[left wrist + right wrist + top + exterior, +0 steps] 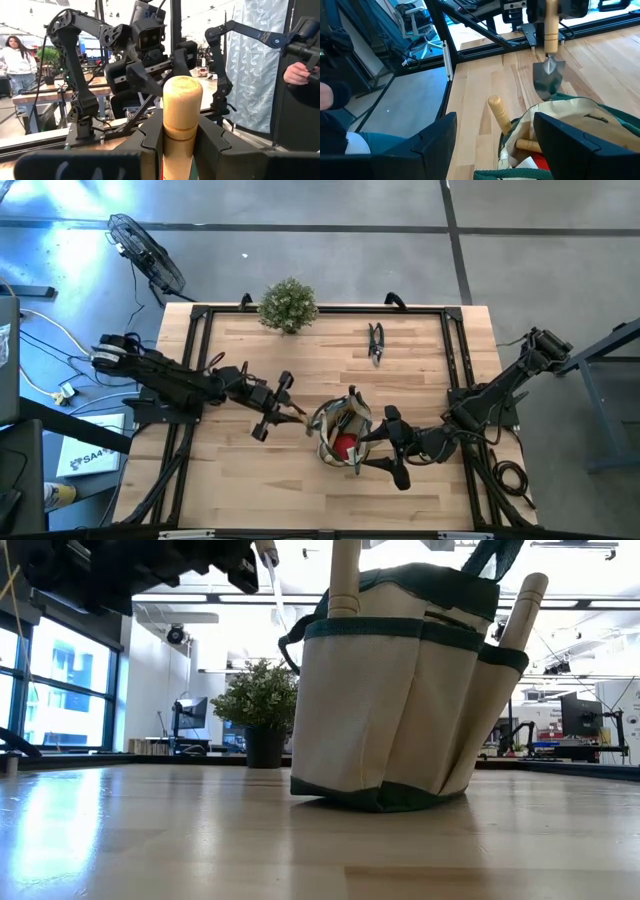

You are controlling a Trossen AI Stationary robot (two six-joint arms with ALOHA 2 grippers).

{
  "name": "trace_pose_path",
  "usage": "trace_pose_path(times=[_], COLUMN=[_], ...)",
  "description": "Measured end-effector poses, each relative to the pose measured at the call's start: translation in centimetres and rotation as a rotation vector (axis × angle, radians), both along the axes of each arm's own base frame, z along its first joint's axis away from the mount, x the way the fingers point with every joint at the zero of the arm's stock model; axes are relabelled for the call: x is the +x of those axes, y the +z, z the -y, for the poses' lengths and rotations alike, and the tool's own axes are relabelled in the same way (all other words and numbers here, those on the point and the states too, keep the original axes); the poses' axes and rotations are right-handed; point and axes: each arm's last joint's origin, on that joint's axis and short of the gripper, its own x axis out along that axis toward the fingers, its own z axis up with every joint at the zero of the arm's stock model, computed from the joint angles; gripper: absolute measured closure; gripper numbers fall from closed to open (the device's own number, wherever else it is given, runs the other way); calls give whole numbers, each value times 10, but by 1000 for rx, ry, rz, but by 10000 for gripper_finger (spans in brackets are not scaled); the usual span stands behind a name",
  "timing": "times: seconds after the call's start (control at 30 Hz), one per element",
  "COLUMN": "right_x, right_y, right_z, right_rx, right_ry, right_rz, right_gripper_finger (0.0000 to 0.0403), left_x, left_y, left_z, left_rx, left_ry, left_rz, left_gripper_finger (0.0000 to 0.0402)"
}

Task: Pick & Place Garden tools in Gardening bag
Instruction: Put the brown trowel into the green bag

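Left gripper (285,402) clamps a trowel (549,75) beside the part-filled bag (340,435); right gripper (385,442) gapes empty; snips (376,342) wait on the table (420,370)

Robotics lab, more robot arms (75,65) on benches, monitors (580,715), concrete floor (330,240)

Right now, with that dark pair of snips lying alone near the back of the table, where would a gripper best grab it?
Probably from straight above, at the middle of the snips, fingers closing across their narrow width. They lie flat on the table, long axis running front to back, nothing close by; the potted plant stands well off. Which end is the handles is too small to tell.
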Motion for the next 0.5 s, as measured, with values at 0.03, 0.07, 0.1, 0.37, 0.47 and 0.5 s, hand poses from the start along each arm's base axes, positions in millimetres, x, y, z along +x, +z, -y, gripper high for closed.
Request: trace_pose_path(times=[0.03, 0.07, 0.1, 0.37, 0.47, 0.5], right_x=[0, 0, 0, 0, 0, 0], right_y=[0, 0, 0, 0, 0, 0], right_z=[0, 0, 0, 0, 0, 0], right_rx=[0, 0, 0, 2, 0, 0], right_ry=[0, 0, 0, -1, 0, 0], right_rz=[0, 0, 0, 0, 0, 0], right_gripper_finger=[147, 147, 147, 147, 147, 147], left_x=[1, 2, 2, 6, 9, 11], left_y=[-1, -1, -2, -6, -5, -5], left_z=[-1, -2, -3, -8, -7, -7], left_rx=[-2, -4, -8, -22, -21, -20], left_ry=[1, 5, 9, 16, 15, 16], left_rz=[2, 4, 3, 29, 32, 32], left_gripper_finger=[339, 339, 339, 339, 339, 339])
